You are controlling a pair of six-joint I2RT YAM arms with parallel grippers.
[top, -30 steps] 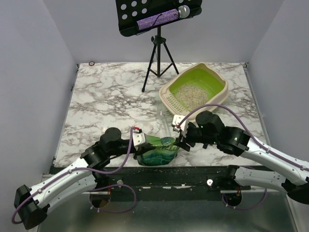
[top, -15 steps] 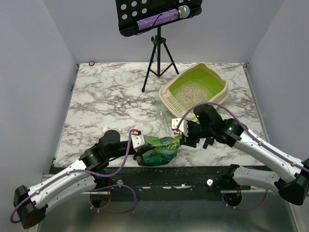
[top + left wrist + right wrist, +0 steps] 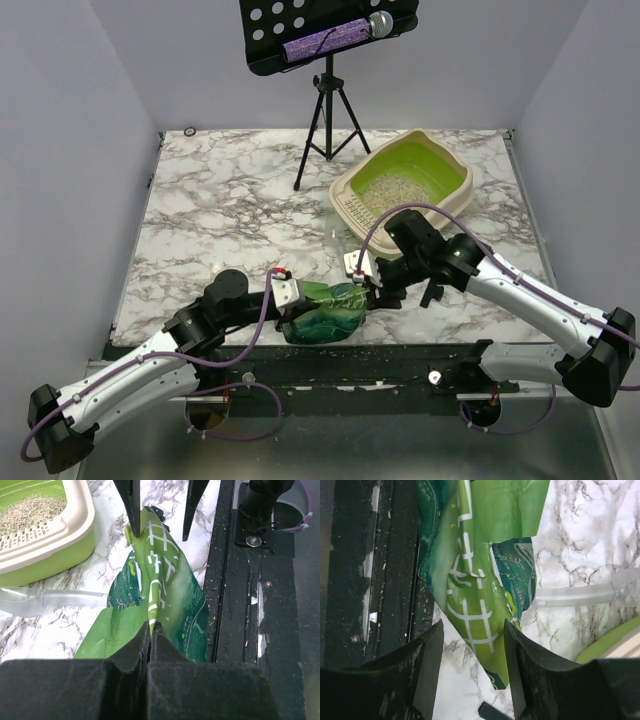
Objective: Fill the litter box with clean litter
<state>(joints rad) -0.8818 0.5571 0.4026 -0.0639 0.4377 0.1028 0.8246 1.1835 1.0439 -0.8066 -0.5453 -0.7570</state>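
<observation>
The litter box (image 3: 452, 195), a beige tray with a lime-green inside, sits at the back right with a patch of clean litter (image 3: 392, 195) in it. It also shows in the left wrist view (image 3: 75, 525), litter (image 3: 30, 510) inside. A glossy green bag (image 3: 330, 315) lies at the table's front edge. My left gripper (image 3: 298, 300) is shut on the bag's left end (image 3: 150, 626). My right gripper (image 3: 368, 290) stands open, its fingers either side of the bag's (image 3: 470, 580) right end (image 3: 472, 625), with marble showing beside the bag.
A black tripod (image 3: 325, 120) carries a perforated plate and a purple microphone (image 3: 330, 40) at the back centre. A clear plastic strip (image 3: 580, 595) lies between bag and litter box. The black front rail (image 3: 400, 355) borders the bag. White walls close both sides.
My right gripper has moved left onto the bag's right end, and its jaws have narrowed a little. The left arm sank slightly, still holding the bag.
</observation>
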